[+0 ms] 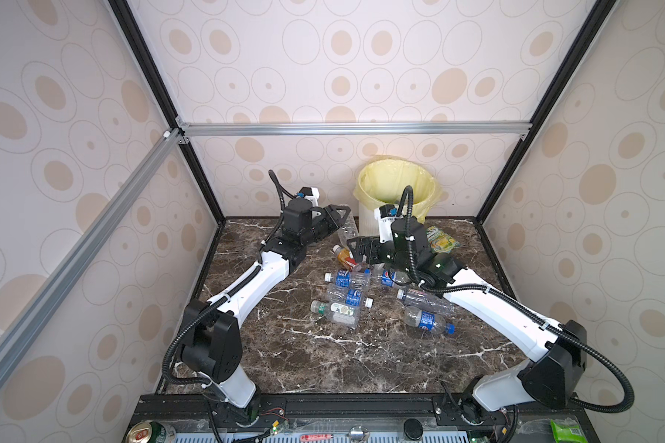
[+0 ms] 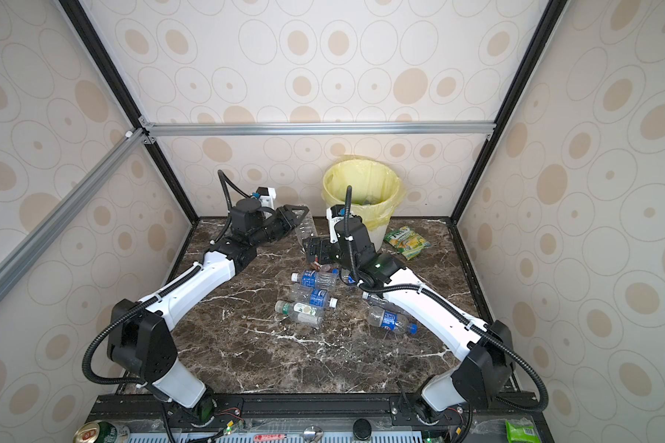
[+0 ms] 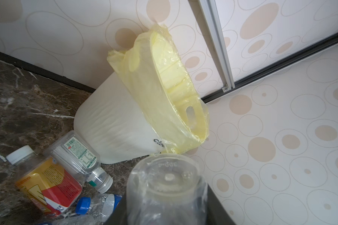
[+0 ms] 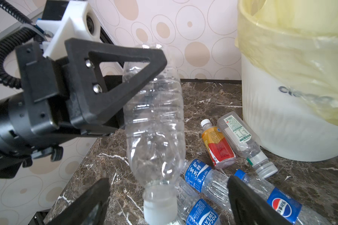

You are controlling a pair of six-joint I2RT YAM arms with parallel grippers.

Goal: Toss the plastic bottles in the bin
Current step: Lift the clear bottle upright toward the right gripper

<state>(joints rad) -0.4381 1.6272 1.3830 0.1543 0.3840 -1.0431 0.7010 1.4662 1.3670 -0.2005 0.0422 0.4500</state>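
Left gripper [image 1: 342,218]: part-open around the clear ribbed plastic bottle [image 4: 154,116], pinching it high on the body. One black triangular finger [image 4: 125,51] lies across the front; the other is hidden behind.
Held bottle: off the table, hanging cap down with the white cap lowest. It has thin crinkled walls and no label, and sits just left of the bin over the far middle of the table.
Right gripper [image 1: 358,251]: fingers [image 4: 90,204] spread wide, gripping nothing. In its wrist view the held bottle's cap hangs between them; contact is impossible to tell.
Bin: round white ribbed plastic wastebasket [image 1: 367,224] with a pale yellow crinkly bag [image 1: 396,180] folded over the rim. It stands at the far edge, right of centre, against the wall.
At the bin's foot: an orange-red labelled bottle [image 4: 218,146] with a white cap and a clear bottle with green-and-white label [image 4: 240,134] lie side by side.
Mid-table: blue-labelled clear bottles [image 1: 348,278] lie on their sides, with a green-capped bottle [image 1: 336,311] on the near left of the cluster.
Table: dark marble-patterned top [image 1: 285,364], glossy and white-veined.
Far right: a green-yellow snack packet [image 1: 442,239] lies flat, just right of the bin.
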